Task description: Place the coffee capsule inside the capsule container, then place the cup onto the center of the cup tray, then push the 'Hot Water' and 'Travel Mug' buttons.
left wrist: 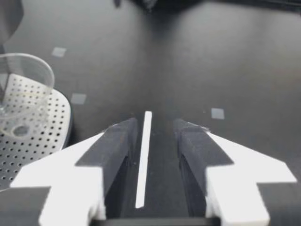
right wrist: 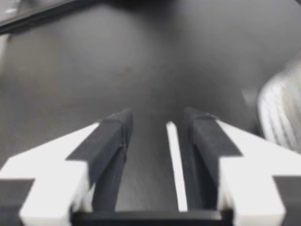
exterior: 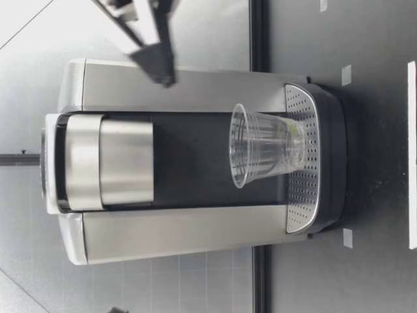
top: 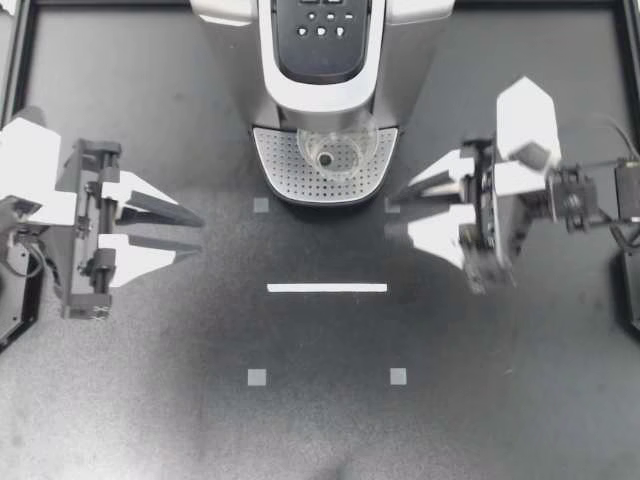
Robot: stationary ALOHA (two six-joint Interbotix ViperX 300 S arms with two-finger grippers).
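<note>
A clear plastic cup (top: 335, 152) stands upright on the perforated cup tray (top: 285, 165) of the coffee machine (top: 410, 60). The machine's buttons (top: 322, 25) face up on its dark panel. No coffee capsule shows in any view. My left gripper (top: 198, 234) hovers left of the machine, open with nothing between its fingers. My right gripper (top: 392, 213) hangs just right of the tray's front corner, open and empty too. The low view has the cup (exterior: 267, 147) standing on the tray (exterior: 300, 189), and a gripper (exterior: 156, 62) high beside the machine. The left wrist view catches the cup (left wrist: 26, 94) beside my left gripper (left wrist: 153, 129).
A white tape strip (top: 327, 288) lies on the dark table in front of the machine, with small grey square marks (top: 257, 377) around it. A black frame (top: 20, 60) borders the table. The same tape strip (left wrist: 143, 160) lies to the right of my left gripper.
</note>
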